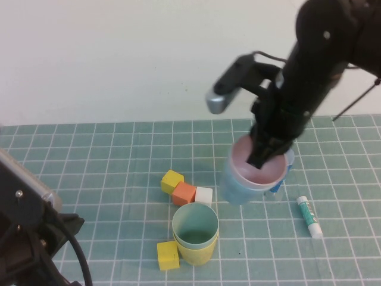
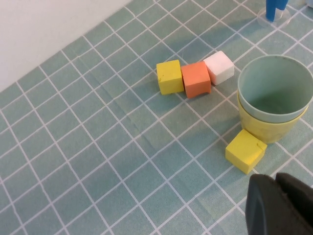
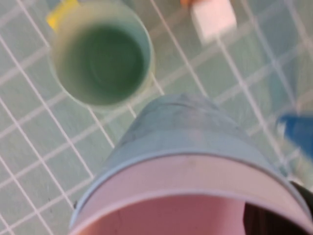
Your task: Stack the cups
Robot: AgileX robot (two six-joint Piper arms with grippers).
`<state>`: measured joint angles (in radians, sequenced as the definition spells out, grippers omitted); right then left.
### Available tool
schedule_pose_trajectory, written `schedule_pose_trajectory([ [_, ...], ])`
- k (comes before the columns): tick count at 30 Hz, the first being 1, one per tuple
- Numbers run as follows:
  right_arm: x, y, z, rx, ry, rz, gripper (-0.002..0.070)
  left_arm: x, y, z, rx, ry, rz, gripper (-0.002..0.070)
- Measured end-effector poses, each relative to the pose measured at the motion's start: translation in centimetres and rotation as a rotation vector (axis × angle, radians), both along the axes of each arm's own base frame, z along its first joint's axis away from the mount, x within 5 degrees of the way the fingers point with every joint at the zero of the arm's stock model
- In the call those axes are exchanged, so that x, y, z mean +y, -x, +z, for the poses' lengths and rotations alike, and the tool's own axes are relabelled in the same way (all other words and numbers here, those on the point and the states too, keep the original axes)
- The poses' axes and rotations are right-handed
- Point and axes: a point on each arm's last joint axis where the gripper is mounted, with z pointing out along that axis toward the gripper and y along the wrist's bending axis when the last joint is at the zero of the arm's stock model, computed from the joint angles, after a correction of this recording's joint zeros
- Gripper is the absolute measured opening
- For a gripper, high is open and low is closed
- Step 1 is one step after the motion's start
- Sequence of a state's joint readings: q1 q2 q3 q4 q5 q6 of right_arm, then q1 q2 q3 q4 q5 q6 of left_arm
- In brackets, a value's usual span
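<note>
Right hand clamped on pink cup rim, nested in blue cup, lifted right-far of green cup in yellow cup, likely for stacking. Left hand idle near-left, closed and empty.

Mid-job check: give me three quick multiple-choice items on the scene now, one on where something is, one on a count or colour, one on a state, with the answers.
1. Where is the pale green cup?
A. nested in the yellow cup
B. beside the glue stick
C. in the left hand

2. How many yellow blocks are on the table?
A. one
B. two
C. three

3. What does the right hand hold?
A. nothing
B. the orange block
C. the pink cup nested in the light blue cup

Answers: 1 A, green rim sits inside yellow. 2 B, one beside orange, one by the stack. 3 C, the pair hangs tilted off the table.
</note>
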<state>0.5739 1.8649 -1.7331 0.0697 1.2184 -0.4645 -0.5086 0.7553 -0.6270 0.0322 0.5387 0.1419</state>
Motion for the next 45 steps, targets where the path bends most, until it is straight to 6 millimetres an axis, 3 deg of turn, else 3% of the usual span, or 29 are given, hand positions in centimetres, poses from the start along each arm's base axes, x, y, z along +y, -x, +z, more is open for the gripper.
schedule_pose_trajectory([
  [5, 3.4, 0.1, 0.2, -0.023, -0.023, 0.097, 0.0032, 0.0, 0.0, 0.0, 0.000, 0.000, 0.000, -0.0002],
  [9, 5.1, -1.0, -2.6, 0.041, -0.024, 0.108, 0.0032, 0.0, 0.0, 0.0, 0.000, 0.000, 0.000, -0.0002],
  [15, 6.3, -2.0, -6.0, 0.115, -0.010, 0.114, 0.0041, 0.0, 0.0, -0.1, 0.008, -0.004, 0.000, -0.0002],
  [23, 6.7, -2.1, -6.7, 0.144, -0.030, 0.110, 0.0202, 0.1, 0.1, -0.1, 0.017, -0.009, 0.001, -0.0002],
  [26, 6.5, -1.9, -5.5, 0.124, -0.045, 0.105, 0.0209, 0.1, 0.2, -0.3, 0.036, -0.020, 0.001, -0.0001],
  [30, 5.5, -0.5, -2.2, 0.078, -0.087, 0.104, 0.0168, 0.3, 0.5, -0.7, 0.086, -0.048, 0.003, -0.0001],
  [37, 1.6, 4.9, 4.2, -0.134, -0.254, 0.110, 0.0023, 0.5, 0.9, -1.2, 0.152, -0.085, 0.006, -0.0001],
  [41, -1.3, 8.5, 5.7, -0.273, -0.338, 0.106, 0.0003, 0.4, 0.9, -1.1, 0.149, -0.059, 0.004, -0.0002],
  [45, -4.4, 12.2, 5.7, -0.405, -0.407, 0.092, -0.0001, -0.1, 0.9, -0.9, 0.159, 0.020, 0.002, -0.0002],
])
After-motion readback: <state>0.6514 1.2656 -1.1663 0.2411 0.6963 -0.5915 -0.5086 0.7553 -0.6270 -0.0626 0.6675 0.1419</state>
